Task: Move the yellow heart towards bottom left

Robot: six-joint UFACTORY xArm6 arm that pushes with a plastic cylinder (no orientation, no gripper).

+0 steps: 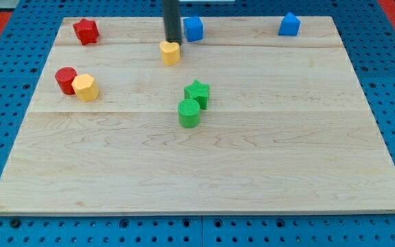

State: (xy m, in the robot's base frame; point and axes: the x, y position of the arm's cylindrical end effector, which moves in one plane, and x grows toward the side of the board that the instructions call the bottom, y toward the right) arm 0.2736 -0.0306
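Yellow heart [171, 52] in upper middle of frame, near blue block [194, 29]. My tip [173, 41], plain rod with nothing to open or close, touching heart's top edge. Best push: shift tip to heart's upper right, press diagonally down-left, pass between yellow hexagon [85, 87] and green star [197, 93].

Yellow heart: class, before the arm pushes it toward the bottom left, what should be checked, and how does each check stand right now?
1. My tip sits at the yellow heart, on its top side in the view: ok.
2. Tip actually touching the heart: cannot tell.
3. Tip on the heart's upper-right, opposite the bottom left: not ok, it is almost directly above.
4. Board just below and left of the heart free of blocks: ok.
5. Red cylinder and yellow hexagon stand touching near the left edge, possibly close to a long diagonal push: cannot tell.
6. Green star and green cylinder lie off the path, lower right: ok.
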